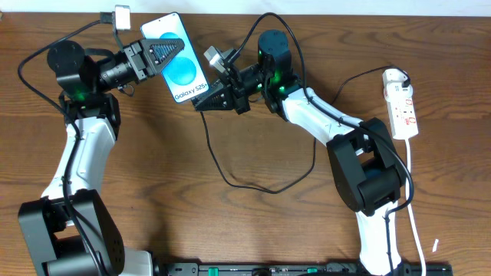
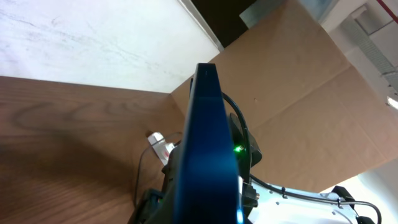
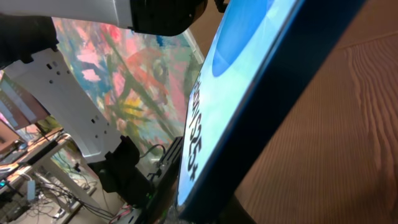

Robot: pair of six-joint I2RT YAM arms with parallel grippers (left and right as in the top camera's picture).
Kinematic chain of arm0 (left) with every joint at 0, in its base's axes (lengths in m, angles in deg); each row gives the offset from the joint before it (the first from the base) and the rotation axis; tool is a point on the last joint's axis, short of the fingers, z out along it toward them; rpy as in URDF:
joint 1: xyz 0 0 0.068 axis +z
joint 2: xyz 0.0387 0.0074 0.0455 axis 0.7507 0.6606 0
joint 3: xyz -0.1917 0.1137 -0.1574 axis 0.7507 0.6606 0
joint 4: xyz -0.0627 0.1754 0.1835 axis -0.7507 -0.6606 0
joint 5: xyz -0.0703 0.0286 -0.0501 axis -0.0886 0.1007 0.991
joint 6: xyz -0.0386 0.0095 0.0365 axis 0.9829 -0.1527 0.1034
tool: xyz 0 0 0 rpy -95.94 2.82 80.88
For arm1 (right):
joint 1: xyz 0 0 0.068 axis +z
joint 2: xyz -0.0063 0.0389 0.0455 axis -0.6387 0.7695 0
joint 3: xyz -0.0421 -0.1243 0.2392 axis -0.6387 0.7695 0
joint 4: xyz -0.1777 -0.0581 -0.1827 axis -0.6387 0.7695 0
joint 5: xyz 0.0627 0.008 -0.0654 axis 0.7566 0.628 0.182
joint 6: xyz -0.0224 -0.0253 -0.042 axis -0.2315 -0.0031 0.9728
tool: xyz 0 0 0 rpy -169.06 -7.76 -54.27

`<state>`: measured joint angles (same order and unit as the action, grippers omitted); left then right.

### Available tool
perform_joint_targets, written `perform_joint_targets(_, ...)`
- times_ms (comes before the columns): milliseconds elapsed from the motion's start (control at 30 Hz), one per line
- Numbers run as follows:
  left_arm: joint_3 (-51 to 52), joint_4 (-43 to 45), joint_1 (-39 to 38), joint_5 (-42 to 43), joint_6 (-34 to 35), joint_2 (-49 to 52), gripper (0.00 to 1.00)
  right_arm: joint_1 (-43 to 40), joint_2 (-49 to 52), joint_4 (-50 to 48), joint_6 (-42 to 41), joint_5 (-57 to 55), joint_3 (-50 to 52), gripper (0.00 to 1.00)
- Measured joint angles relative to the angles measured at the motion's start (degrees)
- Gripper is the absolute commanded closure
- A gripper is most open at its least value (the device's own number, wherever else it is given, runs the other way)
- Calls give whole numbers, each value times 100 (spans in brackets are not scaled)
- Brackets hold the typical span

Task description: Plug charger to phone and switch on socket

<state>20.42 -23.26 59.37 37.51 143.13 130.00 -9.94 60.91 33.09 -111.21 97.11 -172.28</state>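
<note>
The phone (image 1: 184, 73), its blue screen facing up, is lifted at an angle over the back of the table. My left gripper (image 1: 170, 50) is shut on its upper half, and the left wrist view shows the phone (image 2: 205, 143) edge-on between the jaws. My right gripper (image 1: 201, 103) is shut at the phone's lower end, with the thin black charger (image 1: 230, 180) running out from its tip in a loop over the table. In the right wrist view the phone (image 3: 249, 81) runs diagonally across the frame and the plug tip is hidden. The white socket (image 1: 402, 103) lies far right.
A white cord (image 1: 412, 192) runs from the socket toward the front edge. A small white camera (image 1: 121, 17) sits on the left gripper. A cardboard wall (image 2: 298, 99) stands at the table's right end. The right arm's base (image 1: 368, 176) stands at the front edge.
</note>
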Motion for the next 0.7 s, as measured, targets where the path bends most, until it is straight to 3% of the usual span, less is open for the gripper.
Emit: perform_joint_targets(700,0,-2,0,-243,-22,0,92,0,0,-2,-4,2,0,99)
